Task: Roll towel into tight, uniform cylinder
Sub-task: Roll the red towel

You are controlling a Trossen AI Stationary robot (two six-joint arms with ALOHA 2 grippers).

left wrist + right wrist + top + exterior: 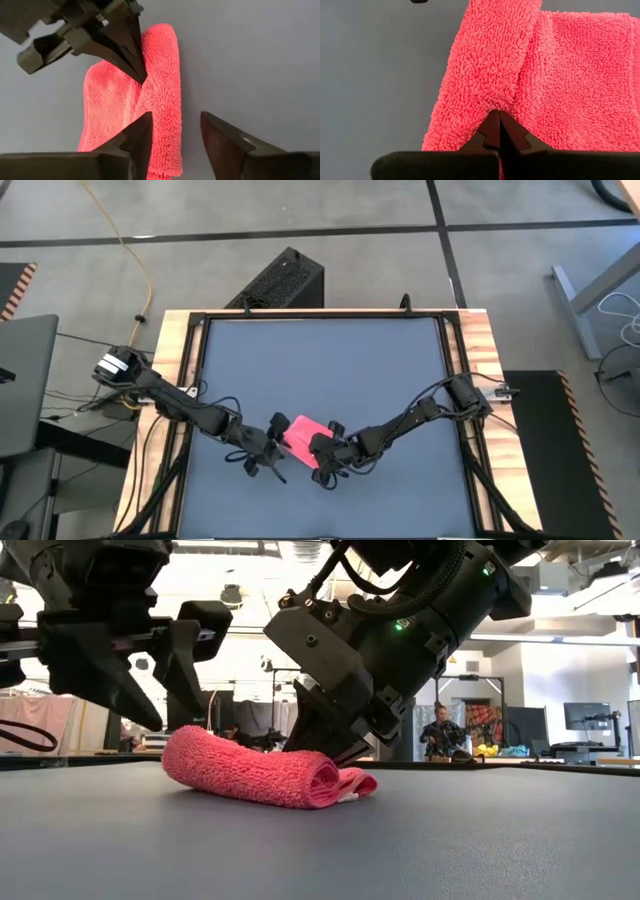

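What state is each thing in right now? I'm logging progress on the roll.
towel: partly rolled, lying on the table, a flat part not yet rolled.
left gripper: open, fingers either side of the roll's end, holding nothing.
right gripper: shut, tips pressed into the towel where the roll meets the flat part.
table: dark top, towel near its middle.

Arms: two, dark, slender, jointed segments
Left arm base: white and black housing at the tabletop's left edge
Cables: black, looped along both arms
Left tool (172,137): two dark, wedge-shaped fingers
Right tool (500,131): dark fingers with notched inner faces
Lights: small green dots on the right wrist housing
Fasteners: round screws on the wrist body
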